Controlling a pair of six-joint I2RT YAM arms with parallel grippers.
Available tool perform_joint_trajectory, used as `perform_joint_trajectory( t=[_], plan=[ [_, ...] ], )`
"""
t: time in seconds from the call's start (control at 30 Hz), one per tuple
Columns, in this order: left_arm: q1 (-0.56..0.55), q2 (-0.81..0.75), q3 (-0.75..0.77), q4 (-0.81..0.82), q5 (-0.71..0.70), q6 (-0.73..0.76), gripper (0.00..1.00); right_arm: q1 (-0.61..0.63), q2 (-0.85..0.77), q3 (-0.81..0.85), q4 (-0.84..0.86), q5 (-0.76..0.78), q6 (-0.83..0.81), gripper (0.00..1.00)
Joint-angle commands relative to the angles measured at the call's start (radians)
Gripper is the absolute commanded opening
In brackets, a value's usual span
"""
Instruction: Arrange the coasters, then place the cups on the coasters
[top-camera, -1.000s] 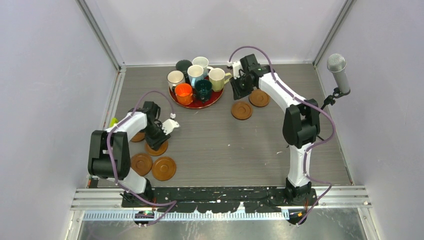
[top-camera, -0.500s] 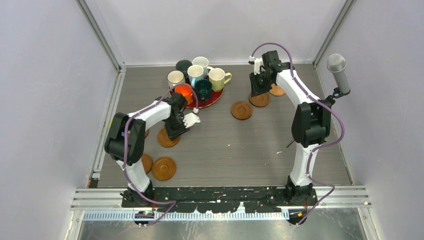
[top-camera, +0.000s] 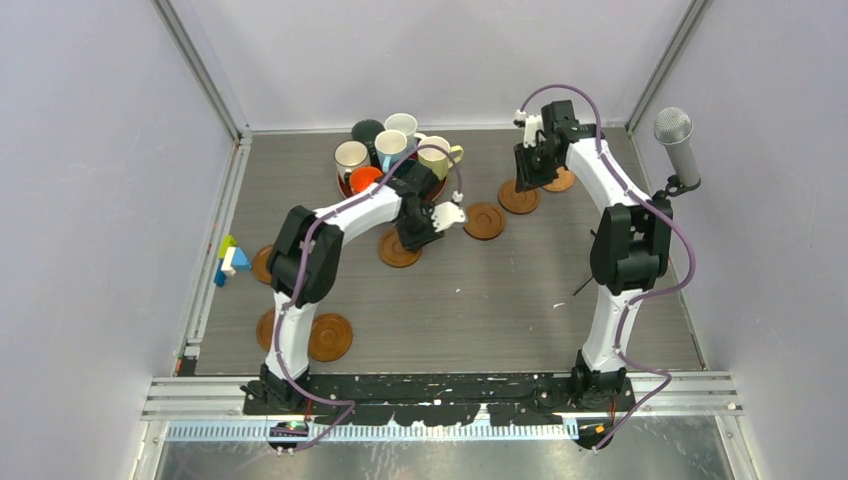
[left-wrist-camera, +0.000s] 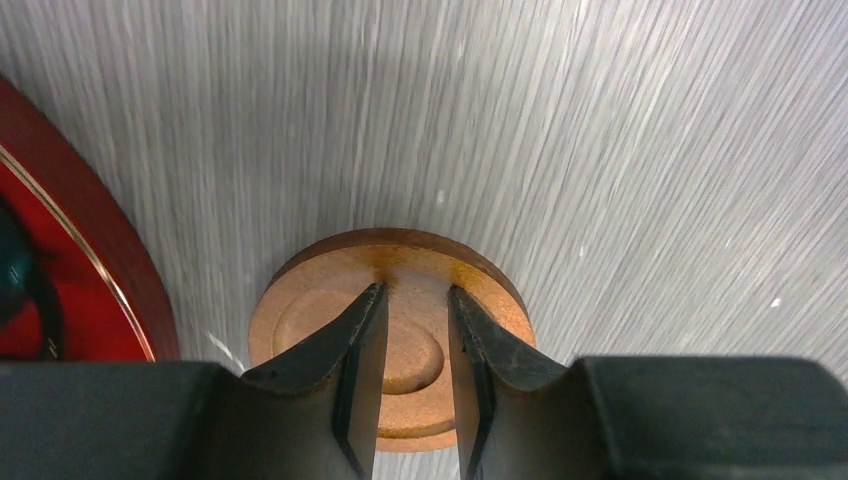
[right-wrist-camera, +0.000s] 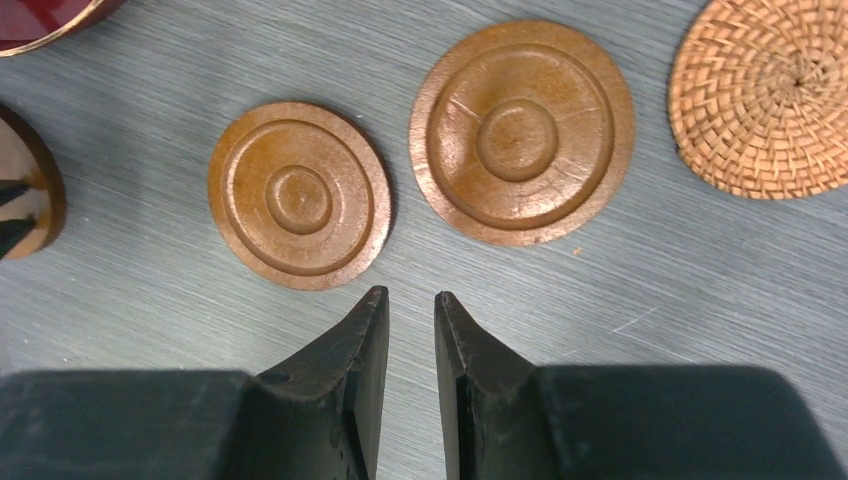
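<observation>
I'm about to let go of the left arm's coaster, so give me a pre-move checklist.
1. Left gripper tips on the coaster: ok; pinched or just pressed, cannot tell.
2. Coaster clear of the red tray: ok.
3. Coaster apart from the neighbouring coaster: ok.
4. Right gripper empty: ok.
5. All coasters arranged: not ok; three remaining coasters sit apart from the row.

Pale lavender walls (top-camera: 100, 150) enclose a grey wood-grain surface (top-camera: 480, 300), framed by aluminium posts (top-camera: 200, 68). A microphone (top-camera: 675, 135) stands at its right edge; a metal rail (top-camera: 720, 398) lines the near edge.
</observation>
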Motion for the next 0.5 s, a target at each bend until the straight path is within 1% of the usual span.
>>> perform_joint_trajectory(
  t=[0.0,0.27,0.47],
  plan=[
    [-0.047,0.101,0.082,0.042,0.087,-0.040,0.31,-0.022,-0.070,-0.006,-0.001,-0.013,-0.011,0.29],
    [-0.125,0.169,0.169,0.035,0.115,-0.056,0.31,-0.039,-0.085,-0.020,-0.002,-0.015,-0.022,0.29],
    [-0.164,0.226,0.281,0.034,0.118,-0.094,0.31,-0.042,-0.090,-0.025,-0.001,-0.018,-0.023,0.29]
  ],
)
